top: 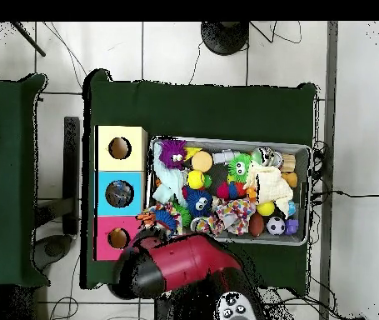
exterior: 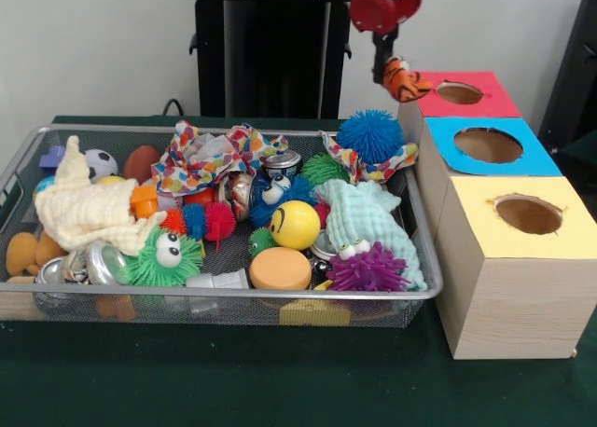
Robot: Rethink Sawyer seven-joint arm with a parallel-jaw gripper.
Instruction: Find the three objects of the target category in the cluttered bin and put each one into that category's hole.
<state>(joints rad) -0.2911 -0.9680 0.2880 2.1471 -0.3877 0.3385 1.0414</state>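
The table (exterior: 233, 380) was covered with a dark green cloth. Behind it stood a plain pale wall (exterior: 93, 45), evenly lit. A dark object (exterior: 578, 63), perhaps a chair, showed at the right edge of the front view. From above, the floor (top: 359, 125) consisted of large pale tiles with dark joints, crossed by several thin black cables (top: 67, 50). A second green-covered table (top: 5, 183) stood beside the first, separated by a strip of floor. A round black base (top: 224, 37) rested on the tiles beyond the table.
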